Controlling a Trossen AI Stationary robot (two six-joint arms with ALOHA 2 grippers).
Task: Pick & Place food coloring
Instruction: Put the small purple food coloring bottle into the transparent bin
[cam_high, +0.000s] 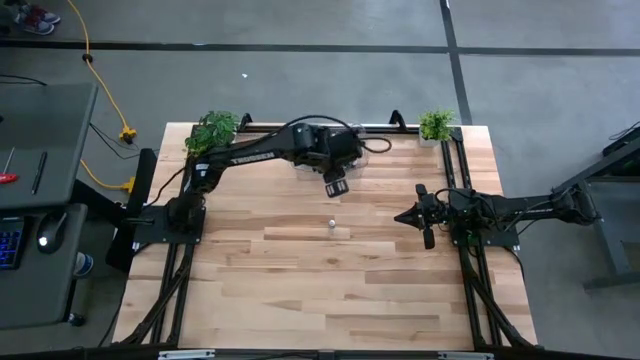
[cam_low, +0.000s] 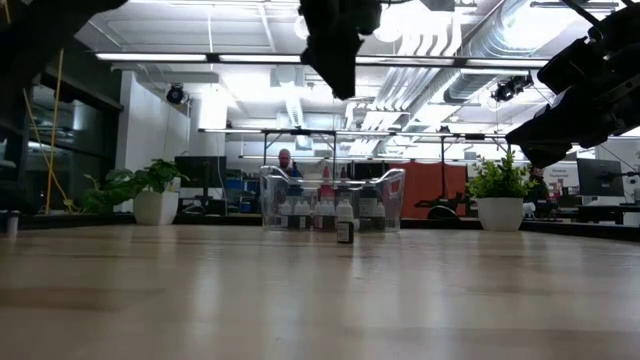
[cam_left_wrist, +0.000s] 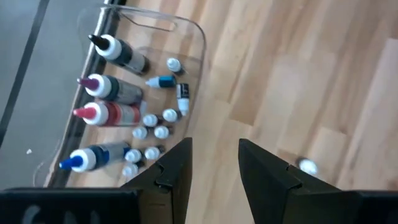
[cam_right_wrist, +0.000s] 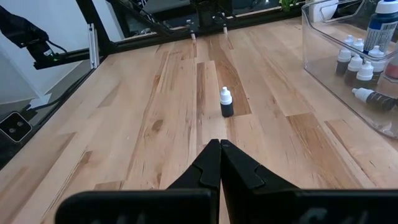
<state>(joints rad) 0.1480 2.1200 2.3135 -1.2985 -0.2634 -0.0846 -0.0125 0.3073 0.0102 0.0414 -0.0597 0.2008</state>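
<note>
A clear plastic bin (cam_high: 372, 143) stood at the far edge of the pale wooden plank table (cam_high: 300, 290), between two small green potted plants (cam_high: 212, 130) (cam_high: 436, 124) at the far corners. A yellow cable (cam_high: 100, 85) trailed across the grey floor.

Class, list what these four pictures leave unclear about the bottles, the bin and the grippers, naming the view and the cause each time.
- Exact count of bottles in the clear bin: left wrist view, left gripper covers some; high view, the arm hides the bin.
- Label on the lone small bottle: too small in every view.
- Left gripper fingertips: low view, dark and backlit.
- Right gripper: low view, cut off by the picture's edge.
- Person behind the bin: low view, blurred by clear plastic.
</note>
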